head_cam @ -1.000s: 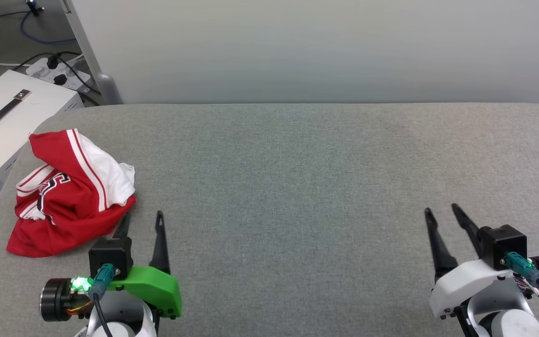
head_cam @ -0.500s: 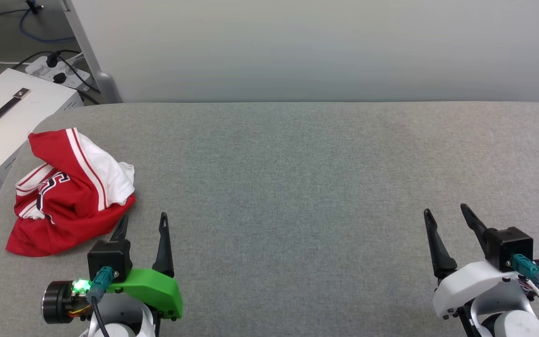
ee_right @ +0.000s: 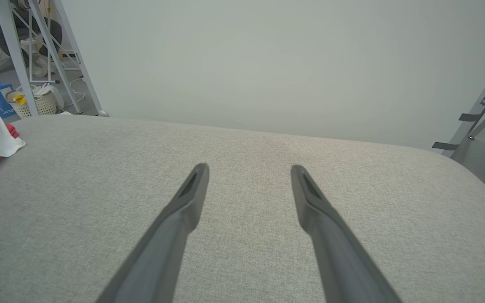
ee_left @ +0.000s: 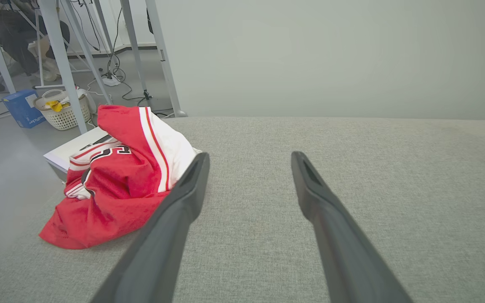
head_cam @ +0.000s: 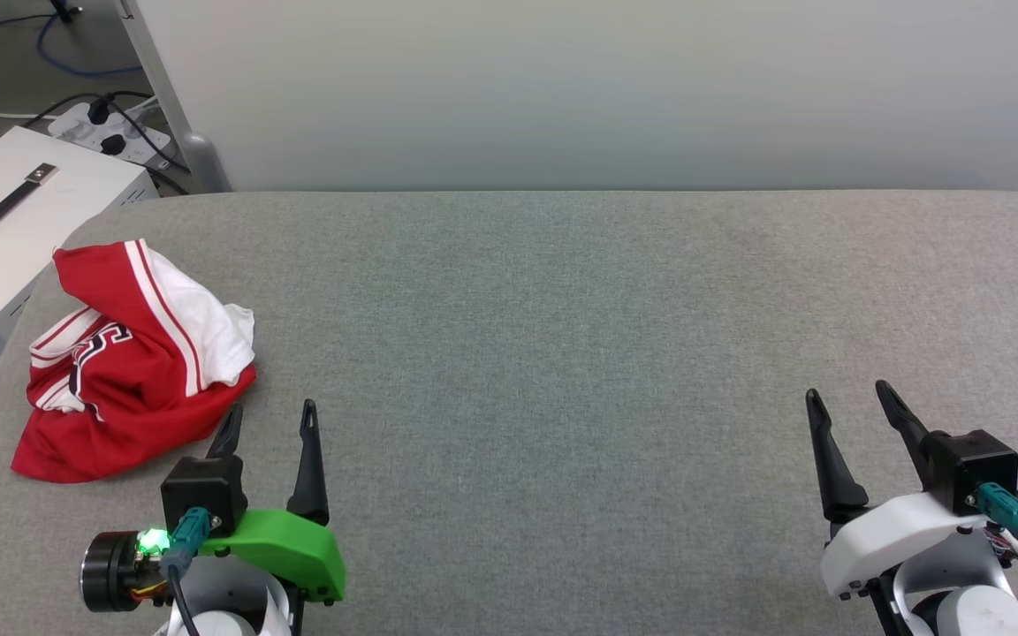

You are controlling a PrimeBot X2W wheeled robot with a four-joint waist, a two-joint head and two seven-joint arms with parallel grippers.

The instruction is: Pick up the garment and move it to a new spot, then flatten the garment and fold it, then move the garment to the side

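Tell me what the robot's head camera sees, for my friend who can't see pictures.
A crumpled red jersey T-shirt with white sleeves lies at the left edge of a wide grey fabric-covered table. The robot's left gripper is open close beside it, and the right gripper is open far off at the lower right.

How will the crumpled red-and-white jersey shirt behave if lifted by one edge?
Likely floppy: the red-and-white jersey shirt lies in soft folds on the grey padded table. Probably light, thin cloth. It should drape and unfurl, not roll.
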